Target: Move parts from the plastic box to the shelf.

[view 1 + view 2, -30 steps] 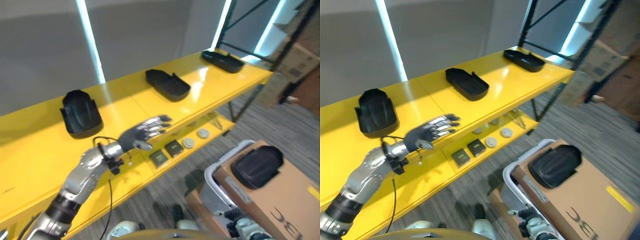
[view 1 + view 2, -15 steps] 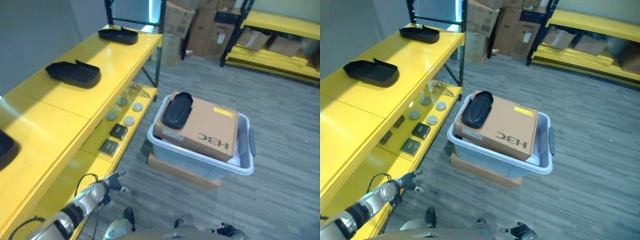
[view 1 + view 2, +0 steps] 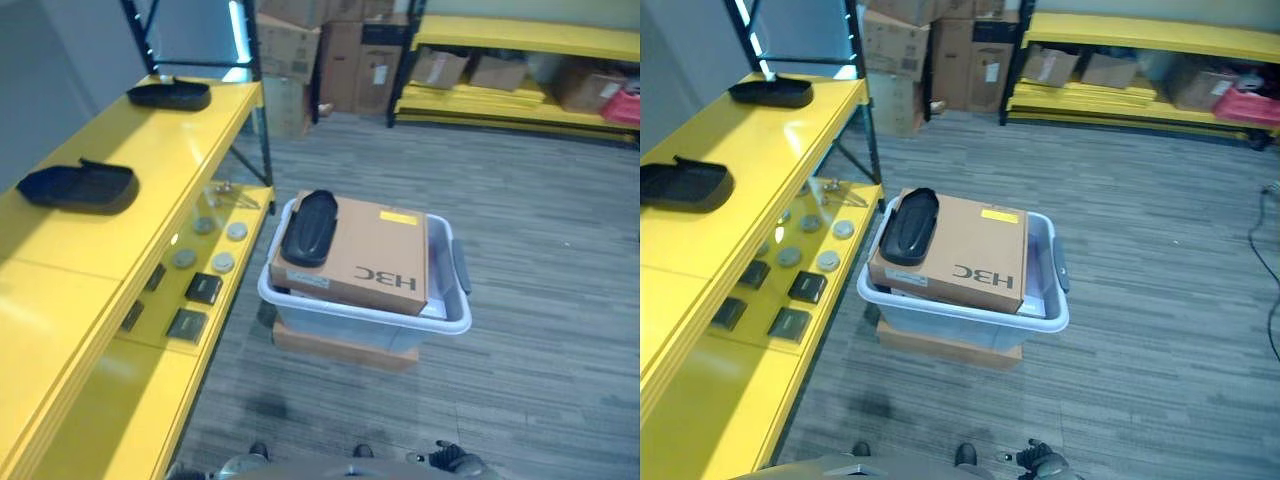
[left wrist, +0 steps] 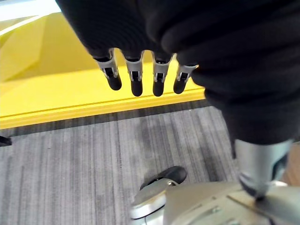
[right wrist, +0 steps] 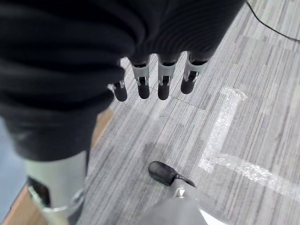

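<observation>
I look down on a grey carpeted floor (image 3: 540, 250) with a long yellow shelf (image 3: 110, 230) running along my left. A pale plastic box (image 3: 455, 318) sits on the floor just beside the shelf, resting on a flat brown board (image 3: 345, 352). A closed cardboard carton (image 3: 370, 262) fills most of the plastic box. One black moulded part (image 3: 308, 227) lies on top of the carton, at its corner nearest the shelf.

Two more black parts rest on the shelf's top level: a nearer black part (image 3: 78, 187) and a farther black part (image 3: 168, 95) at the shelf's end, well apart from each other. On the lower level of the shelf I see small round discs (image 3: 222, 262) and small dark square pieces (image 3: 204, 289).

My left hand (image 4: 140, 77) shows in its wrist view, hanging low with its fingers straight and relaxed and nothing in them. Past its fingertips are the yellow edge of the shelf and the grey floor. My right hand (image 5: 159, 77) shows in its own wrist view, also hanging with fingers straight and loose, holding nothing, above bare floor marked with a pale tape line (image 5: 225, 140).

Neither hand touches the part on the carton. Stacked cardboard cartons (image 3: 320, 50) and another yellow rack (image 3: 520, 60) stand at the far side of the room.
</observation>
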Available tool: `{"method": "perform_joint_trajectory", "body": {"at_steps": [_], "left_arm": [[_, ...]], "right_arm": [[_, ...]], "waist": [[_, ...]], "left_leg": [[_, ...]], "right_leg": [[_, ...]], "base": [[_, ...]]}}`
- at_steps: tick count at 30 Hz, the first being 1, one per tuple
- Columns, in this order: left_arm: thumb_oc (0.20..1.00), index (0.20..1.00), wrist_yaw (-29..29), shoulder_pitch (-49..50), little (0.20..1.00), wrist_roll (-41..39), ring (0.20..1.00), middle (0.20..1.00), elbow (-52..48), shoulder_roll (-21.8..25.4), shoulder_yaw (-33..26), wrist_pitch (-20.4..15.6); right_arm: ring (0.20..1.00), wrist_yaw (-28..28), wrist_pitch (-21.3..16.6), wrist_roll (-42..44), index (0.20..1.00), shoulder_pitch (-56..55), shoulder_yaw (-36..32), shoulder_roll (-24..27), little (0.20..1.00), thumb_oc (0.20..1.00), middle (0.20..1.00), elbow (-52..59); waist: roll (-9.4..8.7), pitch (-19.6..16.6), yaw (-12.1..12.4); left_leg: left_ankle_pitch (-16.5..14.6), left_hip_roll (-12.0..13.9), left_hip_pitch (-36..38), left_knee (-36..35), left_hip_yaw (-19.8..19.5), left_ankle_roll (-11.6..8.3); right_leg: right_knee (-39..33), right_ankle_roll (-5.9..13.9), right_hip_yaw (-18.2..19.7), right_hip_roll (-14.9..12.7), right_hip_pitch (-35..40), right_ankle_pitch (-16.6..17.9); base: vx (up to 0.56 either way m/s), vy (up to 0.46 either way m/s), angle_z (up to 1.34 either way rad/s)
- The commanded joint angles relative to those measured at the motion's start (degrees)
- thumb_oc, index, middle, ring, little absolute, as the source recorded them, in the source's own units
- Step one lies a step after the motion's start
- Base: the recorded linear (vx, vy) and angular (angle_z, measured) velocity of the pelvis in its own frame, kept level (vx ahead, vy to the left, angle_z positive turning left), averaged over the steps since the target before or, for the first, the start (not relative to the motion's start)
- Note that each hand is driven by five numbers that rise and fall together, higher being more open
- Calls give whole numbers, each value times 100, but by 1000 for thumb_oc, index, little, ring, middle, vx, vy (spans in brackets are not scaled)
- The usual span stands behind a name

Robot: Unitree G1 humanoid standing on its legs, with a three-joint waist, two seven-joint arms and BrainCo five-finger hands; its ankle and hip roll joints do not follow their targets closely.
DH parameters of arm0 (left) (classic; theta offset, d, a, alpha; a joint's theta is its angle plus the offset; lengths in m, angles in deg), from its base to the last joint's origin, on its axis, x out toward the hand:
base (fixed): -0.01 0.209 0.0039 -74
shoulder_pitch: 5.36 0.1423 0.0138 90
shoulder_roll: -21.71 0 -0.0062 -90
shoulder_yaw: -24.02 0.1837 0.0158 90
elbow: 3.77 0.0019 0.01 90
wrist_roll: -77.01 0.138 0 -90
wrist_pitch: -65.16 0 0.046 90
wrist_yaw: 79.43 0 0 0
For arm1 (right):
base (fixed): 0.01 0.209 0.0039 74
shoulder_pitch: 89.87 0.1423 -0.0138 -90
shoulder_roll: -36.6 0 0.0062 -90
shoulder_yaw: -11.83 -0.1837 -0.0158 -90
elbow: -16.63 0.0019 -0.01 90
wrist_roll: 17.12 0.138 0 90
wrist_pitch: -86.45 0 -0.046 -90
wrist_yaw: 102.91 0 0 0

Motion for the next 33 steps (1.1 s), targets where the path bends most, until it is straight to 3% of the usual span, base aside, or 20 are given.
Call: {"method": "perform_joint_trajectory", "body": {"at_steps": [1, 3, 5, 6, 8, 12, 16, 19, 22, 24, 26, 27, 28, 29, 30, 32, 33], "left_arm": [[1000, 1000, -179, -421, 1000, 273, 1000, 1000, 82, 31, 243, 86], [1000, 1000, -197, -428, 1000, 193, 1000, 1000, -10, 87, 279, 173], [1000, 1000, -231, -429, 1000, 127, 1000, 1000, -147, 262, 352, 205], [1000, 1000, -236, -426, 1000, 107, 1000, 1000, -177, 314, 374, 206], [1000, 1000, -277, -448, 1000, 86, 1000, 1000, -214, 429, 366, 230], [1000, 1000, -307, -552, 1000, 114, 1000, 1000, -103, 522, 247, 183], [1000, 1000, -219, -631, 1000, -109, 1000, 1000, -10, 474, 114, 77], [1000, 1000, -150, -595, 1000, -48, 1000, 1000, -28, 381, 122, -88], [1000, 1000, -7, -581, 1000, -249, 1000, 1000, -90, 344, 62, -268], [1000, 1000, -5, -642, 1000, -121, 1000, 1000, -185, 354, 77, -360], [1000, 1000, 14, -733, 1000, -71, 1000, 1000, -257, 329, 192, -337], [1000, 1000, 29, -747, 1000, -61, 1000, 1000, -269, 287, 253, -336], [1000, 1000, 18, -746, 1000, -39, 1000, 1000, -285, 274, 268, -310], [1000, 1000, 65, -643, 1000, 46, 1000, 1000, -382, 262, 294, -232], [1000, 1000, 74, -613, 1000, 43, 1000, 1000, -399, 269, 298, -219], [1000, 1000, 149, -332, 1000, 107, 1000, 1000, -510, 371, 258, -210], [1000, 1000, 163, -304, 1000, 114, 1000, 1000, -518, 382, 246, -213]], "right_arm": [[1000, 54, 12, 234, 1000, 122, -89, -6, 1000, 1000, 1000, -425], [1000, 22, -44, 348, 1000, 93, -170, -23, 1000, 1000, 1000, -467], [1000, -22, -219, 485, 1000, 108, -266, -69, 1000, 1000, 1000, -493], [1000, -8, -257, 529, 1000, 115, -284, -71, 1000, 1000, 1000, -484], [1000, 28, -376, 577, 1000, 155, -347, -77, 1000, 1000, 1000, -447], [1000, 123, -565, 475, 1000, 192, -476, -96, 1000, 1000, 1000, -408], [1000, 114, -616, 369, 1000, 187, -482, -90, 1000, 1000, 1000, -554], [1000, 50, -713, 450, 1000, 159, -462, -55, 1000, 1000, 1000, -570], [1000, -76, -706, 532, 1000, 203, -420, 80, 1000, 1000, 1000, -470], [1000, -141, -960, 713, 1000, 169, -488, 215, 1000, 1000, 1000, -404], [1000, -266, -1245, 1165, 1000, 165, -588, 341, 1000, 1000, 1000, -307], [1000, -314, -1383, 1435, 1000, 223, -705, 416, 1000, 1000, 1000, -185], [1000, -333, -1376, 1544, 1000, 240, -744, 437, 1000, 1000, 1000, -76], [1000, -732, -1382, 1853, 1000, 300, -838, 574, 1000, 1000, 1000, 906], [1000, -816, -1338, 1875, 1000, 309, -834, 598, 1000, 1000, 1000, 1118], [1000, -1395, -1199, 2180, 1000, 406, -893, 768, 1000, 1000, 1000, 2703], [1000, -1432, -1242, 2217, 1000, 410, -910, 776, 1000, 1000, 1000, 2804]], "waist": [[-40, 25, 60], [34, 67, 21], [125, 297, -38], [134, 354, -47], [121, 482, -57], [-65, 569, -93], [-107, 466, -122], [-138, 394, -98], [-192, 423, -90], [-168, 518, -33], [-78, 634, -3], [-35, 724, -14], [-37, 740, -43], [-37, 748, -57], [-35, 739, -47], [-45, 691, 40], [-48, 689, 47]], "left_leg": [[-577, -583, -389, 366, -161, 501], [-610, -606, -408, 455, -191, 597], [-713, -720, -464, 671, -326, 885], [-744, -756, -501, 730, -320, 954], [-851, -845, -564, 864, -306, 987], [-1108, -907, -559, 1066, -364, 941], [-1126, -644, -450, 1102, -263, 798], [-1126, -377, -316, 1104, -142, 582], [-1181, -93, -515, 1717, -75, 404], [-840, 30, -887, 2183, -116, 288], [-667, 157, -1025, 1929, -16, 134], [-330, 284, -1137, 1649, 131, -13], [-312, 331, -1110, 1566, 250, -14], [-186, 362, -993, 1239, 223, 54], [-191, 349, -961, 1189, 193, 60], [-205, 248, -839, 947, 18, 72], [-204, 240, -833, 933, 17, 73]], "right_leg": [[255, 152, -183, -112, -119, -467], [859, 151, -231, -144, -308, -681], [2566, 365, -147, -301, -1407, -362], [2874, 395, -118, -302, -1693, -252], [2642, 398, -190, -350, -1983, 18], [1173, 494, -185, -465, -1683, 304], [909, 403, -280, -400, -1269, 31], [775, 286, -475, -310, -977, -114], [828, 126, -574, -255, -856, -282], [725, 21, -676, -184, -643, -336], [608, 60, -825, -133, -412, -376], [510, 68, -925, -149, -281, -366], [459, 73, -974, -175, -227, -358], [492, 18, -1034, -238, -217, -374], [508, 24, -1031, -242, -232, -381], [576, 78, -1081, -262, -332, -373], [578, 84, -1089, -265, -339, -368]], "base": [[96, 55, -5], [37, 57, 2], [-44, 94, -6], [-40, 20, -23], [52, -89, -47], [235, -233, -3], [314, -252, 35], [257, -202, 18], [179, -150, 29], [98, -98, 14], [88, -2, 18], [111, 49, 34], [109, 132, 55], [93, 129, 55], [90, 140, 45], [62, 73, -26], [46, 75, -41]]}}
